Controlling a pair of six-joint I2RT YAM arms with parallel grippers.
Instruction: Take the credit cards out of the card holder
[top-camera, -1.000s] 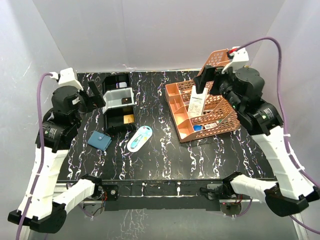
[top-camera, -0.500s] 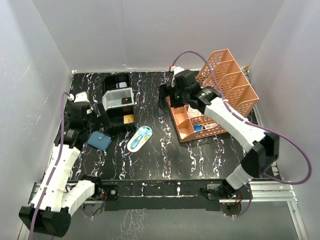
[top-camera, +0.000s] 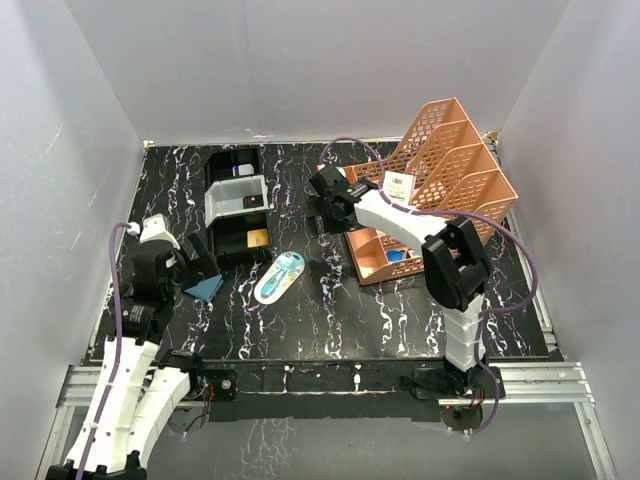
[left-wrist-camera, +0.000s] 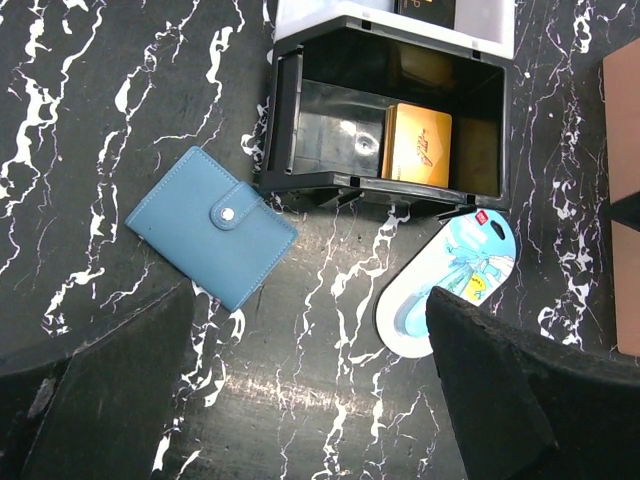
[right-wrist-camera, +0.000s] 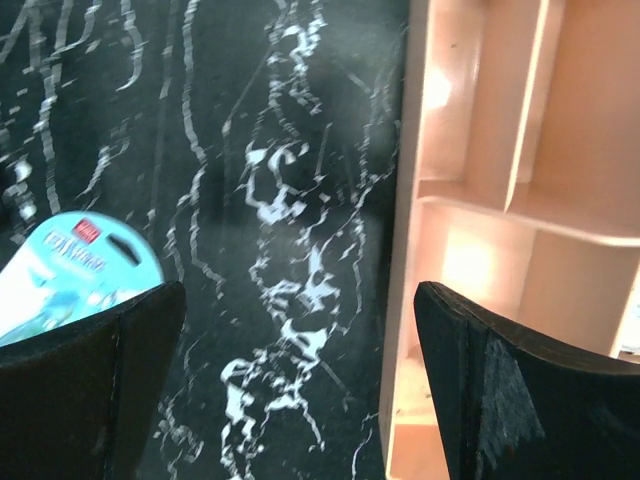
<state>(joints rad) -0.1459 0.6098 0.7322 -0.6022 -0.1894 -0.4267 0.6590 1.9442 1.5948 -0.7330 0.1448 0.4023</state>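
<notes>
The card holder (left-wrist-camera: 213, 225) is a teal-blue wallet lying snapped shut on the black marbled table, left of the middle; in the top view my left arm hides part of the card holder (top-camera: 207, 289). Shut as it is, the credit cards inside it are hidden. A gold card (left-wrist-camera: 417, 145) lies in the near compartment of a black tray. My left gripper (left-wrist-camera: 310, 400) hangs open above bare table, just near and right of the holder, not touching it. My right gripper (right-wrist-camera: 300, 400) is open over the table beside the orange organiser, holding nothing.
The black-and-white tray (top-camera: 238, 195) stands at the back left. A white-and-light-blue oval case (left-wrist-camera: 450, 285) lies right of the holder, also seen at the right wrist view's left edge as the oval case (right-wrist-camera: 70, 265). An orange mesh organiser (top-camera: 440, 190) fills the back right.
The left arm has pulled back and down toward the near left, over the holder. The right arm has folded and swung its gripper left, off the organiser. Both grippers stayed open.
</notes>
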